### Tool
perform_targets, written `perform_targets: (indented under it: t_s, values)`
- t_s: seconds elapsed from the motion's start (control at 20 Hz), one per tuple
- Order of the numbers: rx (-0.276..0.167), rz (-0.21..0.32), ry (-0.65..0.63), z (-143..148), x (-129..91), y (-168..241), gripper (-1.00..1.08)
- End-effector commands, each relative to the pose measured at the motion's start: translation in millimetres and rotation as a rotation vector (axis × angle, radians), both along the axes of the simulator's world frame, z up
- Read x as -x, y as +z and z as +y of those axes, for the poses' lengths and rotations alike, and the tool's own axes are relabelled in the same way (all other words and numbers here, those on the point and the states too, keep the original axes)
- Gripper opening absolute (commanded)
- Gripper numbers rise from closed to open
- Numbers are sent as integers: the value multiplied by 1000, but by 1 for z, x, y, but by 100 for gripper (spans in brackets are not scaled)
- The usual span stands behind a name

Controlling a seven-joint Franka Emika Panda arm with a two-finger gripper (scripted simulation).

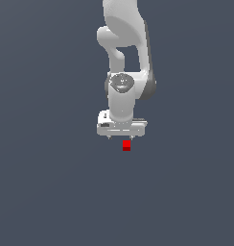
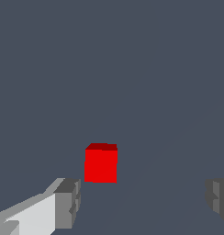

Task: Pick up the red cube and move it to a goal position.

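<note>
1. So, starting with my pincer (image 1: 122,138): it's spread wide, holding nothing. In the wrist view one finger (image 2: 68,203) sits at one edge and the other finger (image 2: 218,201) way over at the opposite edge, with a big gap between them.
2. The pincer points straight down off the white hand body, which hangs level below my wrist and the rest of the arm (image 1: 122,57) in the exterior view.
3. The red cube (image 1: 126,145) is just under the fingertips in the exterior view, a touch toward the exterior view's right of the hand's middle. Can't tell from that angle if the tips are touching it.
4. From the wrist view the red cube (image 2: 101,163) shows a bright face and a darker strip on one side. It lies off-centre in the gap, much closer to one finger than the other, and neither pad looks to be pressed on it.
5. Around all that is just a flat slate-grey surface (image 1: 47,192), plain everywhere. Nothing sits between my fingers and the cube.
</note>
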State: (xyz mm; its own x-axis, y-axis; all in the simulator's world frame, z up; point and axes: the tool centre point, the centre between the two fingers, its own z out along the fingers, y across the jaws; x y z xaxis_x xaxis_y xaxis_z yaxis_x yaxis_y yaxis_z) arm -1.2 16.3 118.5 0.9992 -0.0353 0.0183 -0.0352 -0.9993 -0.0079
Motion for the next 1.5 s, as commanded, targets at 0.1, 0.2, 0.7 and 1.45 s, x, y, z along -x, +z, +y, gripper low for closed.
perform_targets:
  t_s: [0.1,0.2,0.7,1.45]
  values:
    - [3,8,-15,15,7,-42,100]
    - [4,11,-21,21,9,-58,100]
    - [7,18,-35,35,12,-98,100]
    - [7,19,-35,35,12,-97,-100]
